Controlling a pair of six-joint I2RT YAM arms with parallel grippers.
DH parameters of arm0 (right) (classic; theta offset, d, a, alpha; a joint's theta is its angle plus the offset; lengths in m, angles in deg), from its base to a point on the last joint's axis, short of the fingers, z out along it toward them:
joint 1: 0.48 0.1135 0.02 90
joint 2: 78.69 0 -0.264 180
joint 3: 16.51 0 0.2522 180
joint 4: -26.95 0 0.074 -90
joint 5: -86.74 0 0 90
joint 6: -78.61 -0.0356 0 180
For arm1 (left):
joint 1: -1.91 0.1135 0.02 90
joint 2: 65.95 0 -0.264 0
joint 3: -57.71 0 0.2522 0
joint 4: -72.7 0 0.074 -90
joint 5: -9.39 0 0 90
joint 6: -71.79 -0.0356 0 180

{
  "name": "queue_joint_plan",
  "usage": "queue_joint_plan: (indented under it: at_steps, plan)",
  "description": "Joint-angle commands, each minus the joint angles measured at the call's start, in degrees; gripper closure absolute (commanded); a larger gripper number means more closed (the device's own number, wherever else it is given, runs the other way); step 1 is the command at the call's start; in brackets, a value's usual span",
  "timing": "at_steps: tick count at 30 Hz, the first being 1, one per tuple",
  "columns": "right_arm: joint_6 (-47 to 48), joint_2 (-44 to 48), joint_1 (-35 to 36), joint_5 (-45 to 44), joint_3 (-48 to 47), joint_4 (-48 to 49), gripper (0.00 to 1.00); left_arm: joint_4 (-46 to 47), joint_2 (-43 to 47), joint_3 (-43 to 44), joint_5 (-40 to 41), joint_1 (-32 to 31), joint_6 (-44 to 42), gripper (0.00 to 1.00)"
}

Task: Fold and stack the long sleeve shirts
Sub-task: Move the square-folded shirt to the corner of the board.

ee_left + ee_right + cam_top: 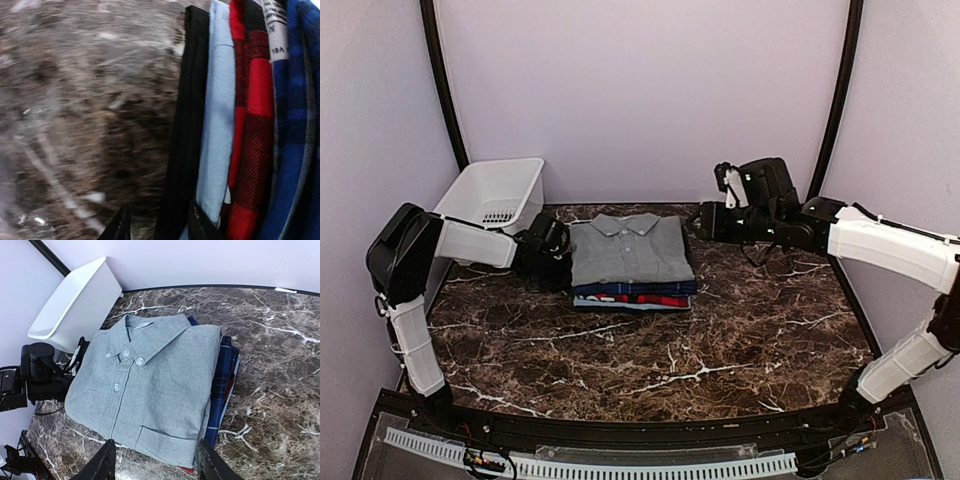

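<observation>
The long sleeve shirts lie folded in one stack on the marble table. The light grey shirt (630, 248) (150, 385) is on top, collar toward the back wall. Under it are the dark blue plaid shirt (645, 288) (224, 375) (292, 130) and a red plaid one (660, 299) (252, 125). Light blue (217, 115) and black (187, 125) layers also show in the left wrist view. My left gripper (560, 248) (160, 222) is at the stack's left edge, open, with the black layer's edge loose between its fingers. My right gripper (703, 222) (156, 460) hovers open at the stack's back right, holding nothing.
A white plastic basket (495, 195) (75, 300) leans at the back left corner, just behind the left arm. Black frame posts and lilac walls enclose the table. Bare dark marble (720, 350) lies in front of and to the right of the stack.
</observation>
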State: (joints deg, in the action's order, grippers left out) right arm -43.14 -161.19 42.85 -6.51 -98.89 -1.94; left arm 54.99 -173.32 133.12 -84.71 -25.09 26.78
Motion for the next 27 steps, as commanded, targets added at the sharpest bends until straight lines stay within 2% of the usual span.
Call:
queue_joint_plan:
  at_steps: [1, 8, 16, 20, 27]
  plan:
    - [2.22, 3.31, -2.91, -1.84, 1.86, -2.33, 0.48, -0.95, -5.22, 4.6, -1.59, -4.24, 2.08, 0.62]
    - [3.52, 7.58, -5.56, -1.16, 4.68, -4.12, 0.47, 0.39, -12.84, 14.58, -2.79, -9.62, 4.51, 0.63]
    - [5.38, 11.25, -6.79, -1.06, 6.57, -7.02, 0.47, -0.41, -24.98, 32.56, -4.03, -13.09, 6.0, 0.64]
    - [6.29, 12.99, -7.25, -1.19, 6.82, -8.27, 0.46, 0.73, -31.83, 42.73, -4.64, -14.62, 6.69, 0.64]
    - [7.93, 14.83, -7.58, -0.65, 6.9, -10.57, 0.46, 1.74, -47.78, 67.78, -6.49, -16.99, 8.68, 0.65]
